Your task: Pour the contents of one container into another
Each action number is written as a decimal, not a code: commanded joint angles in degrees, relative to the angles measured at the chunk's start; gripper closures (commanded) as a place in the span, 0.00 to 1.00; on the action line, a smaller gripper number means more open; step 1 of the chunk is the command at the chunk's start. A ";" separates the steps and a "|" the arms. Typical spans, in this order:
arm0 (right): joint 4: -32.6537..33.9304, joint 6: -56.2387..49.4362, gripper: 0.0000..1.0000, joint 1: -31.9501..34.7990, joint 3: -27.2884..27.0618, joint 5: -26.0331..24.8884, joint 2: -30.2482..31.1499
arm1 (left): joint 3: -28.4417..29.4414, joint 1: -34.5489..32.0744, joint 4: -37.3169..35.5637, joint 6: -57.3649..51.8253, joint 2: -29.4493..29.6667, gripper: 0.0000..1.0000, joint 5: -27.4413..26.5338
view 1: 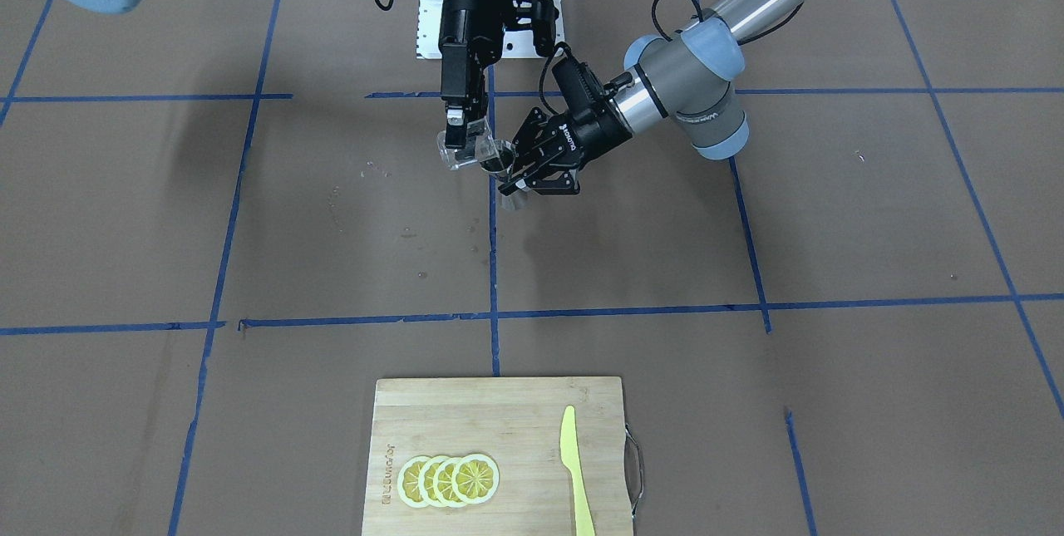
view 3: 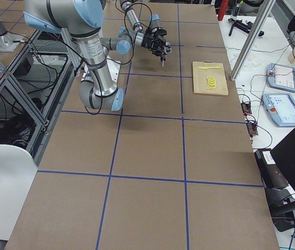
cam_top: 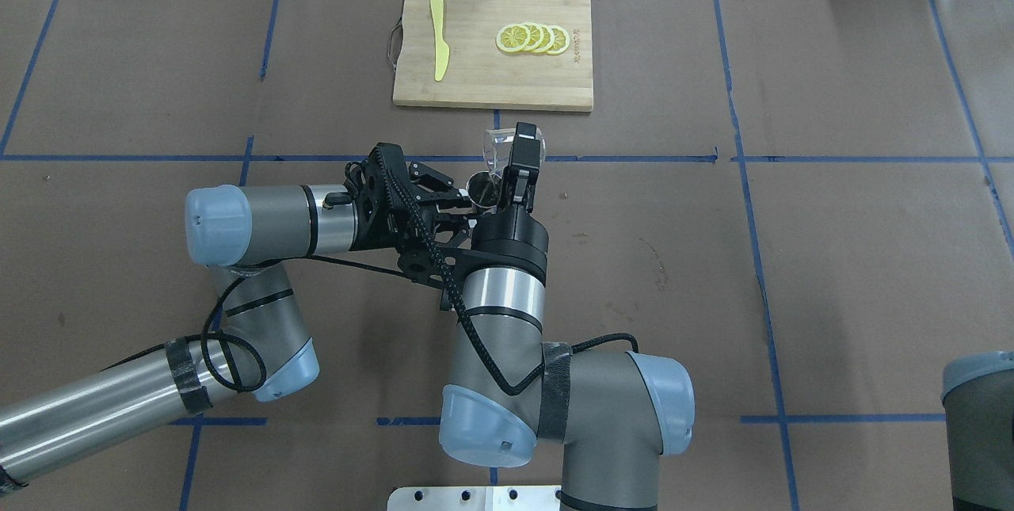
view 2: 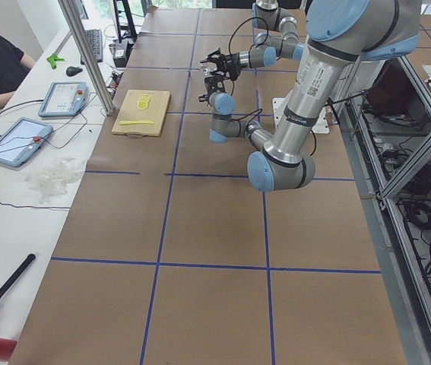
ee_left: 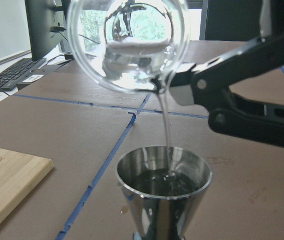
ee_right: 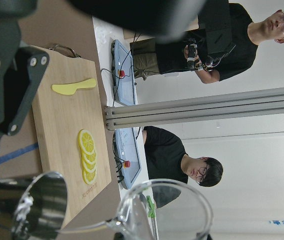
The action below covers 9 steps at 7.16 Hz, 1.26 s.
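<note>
Pouring from the tilted glass measuring cup [ee_left: 129, 45], clamped in the right hand [view 1: 460, 140] above the tabletop [ee_left: 56, 135], into the steel jigger [ee_left: 164, 200] pinched in the left hand [view 1: 511, 174] just below: slick, breakable glass probably wanting a firm wall grip, stiff light metal its waist.

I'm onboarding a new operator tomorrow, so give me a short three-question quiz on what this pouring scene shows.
1. True or false: liquid is streaming from the tilted glass cup into the jigger.
2. What lies on the cutting board along with the lemon slices? A) a yellow knife B) a metal spoon C) a sponge
3. Fill in: the jigger is held by the robot's ___ arm.
Key: 1 true; 2 A; 3 left. The left gripper is shut on the jigger, and the right gripper is shut on the glass cup.
</note>
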State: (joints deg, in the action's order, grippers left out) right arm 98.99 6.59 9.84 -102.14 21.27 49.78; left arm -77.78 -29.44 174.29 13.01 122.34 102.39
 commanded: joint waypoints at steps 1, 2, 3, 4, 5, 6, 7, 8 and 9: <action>-1.08 1.14 1.00 0.18 -0.25 0.09 -0.03 | 0.00 0.00 0.00 0.00 0.09 1.00 0.00; -4.04 2.71 1.00 0.44 -0.34 0.44 -0.03 | 0.00 0.00 0.00 0.09 0.00 1.00 0.00; -5.38 2.81 1.00 0.88 -0.60 1.14 -0.03 | -0.09 0.00 0.00 0.09 0.00 1.00 0.00; -8.96 3.08 1.00 2.27 -0.69 4.71 0.14 | 0.00 0.00 0.00 0.09 0.00 1.00 0.00; -11.86 4.73 1.00 3.07 -0.69 6.23 0.67 | -0.09 0.00 0.09 0.00 0.00 1.00 0.00; -12.50 9.53 1.00 4.12 -1.74 8.68 1.28 | -0.09 0.00 0.09 0.00 0.00 1.00 0.00; -12.51 12.37 1.00 5.35 -4.71 11.75 3.29 | -0.09 0.00 0.09 0.00 0.00 1.00 0.00; -13.81 15.53 1.00 5.36 -7.70 12.13 6.70 | -0.09 -0.09 0.18 0.00 -0.09 1.00 0.00; -17.31 18.87 1.00 5.36 -8.68 12.04 9.43 | -0.09 -0.09 0.18 0.00 -0.18 1.00 0.00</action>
State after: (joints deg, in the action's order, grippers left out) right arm 84.85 21.35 15.00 -108.72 32.77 55.76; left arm -77.87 -29.49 174.43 13.01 122.25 102.39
